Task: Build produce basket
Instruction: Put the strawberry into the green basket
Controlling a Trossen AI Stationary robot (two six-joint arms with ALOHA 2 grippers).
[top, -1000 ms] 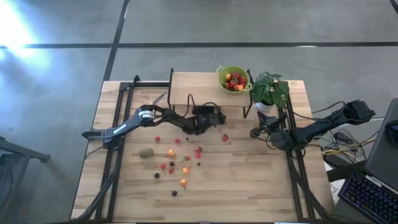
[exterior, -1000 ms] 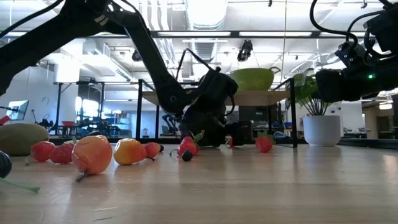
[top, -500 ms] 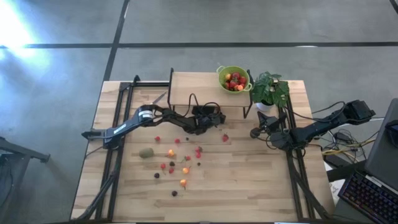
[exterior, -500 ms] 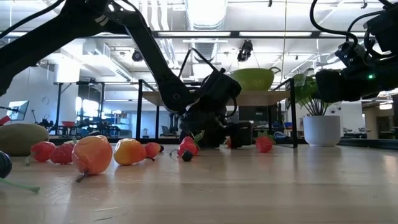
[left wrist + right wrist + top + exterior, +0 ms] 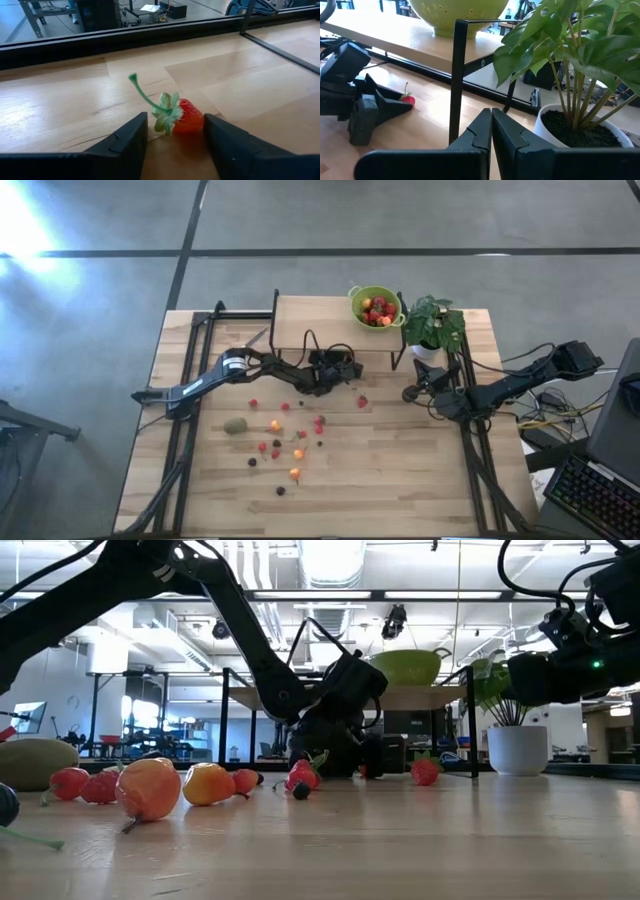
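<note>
Left wrist view, left tool (image 5: pixel 172 145) fingers straddling strawberry (image 5: pixel 186 116), right tool (image 5: pixel 491 132) closed.

Both arms are dark, thin and jointed; the left arm (image 5: pixel 215 375) has a pale silver joint, and black cables loop by the right arm (image 5: pixel 520 383).

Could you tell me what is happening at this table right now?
The left gripper is low on the table under the raised shelf, its fingers either side of a red strawberry. The green colander on the shelf already holds some fruit, and many more pieces lie loose on the table. The right gripper waits shut beside the potted plant.
</note>
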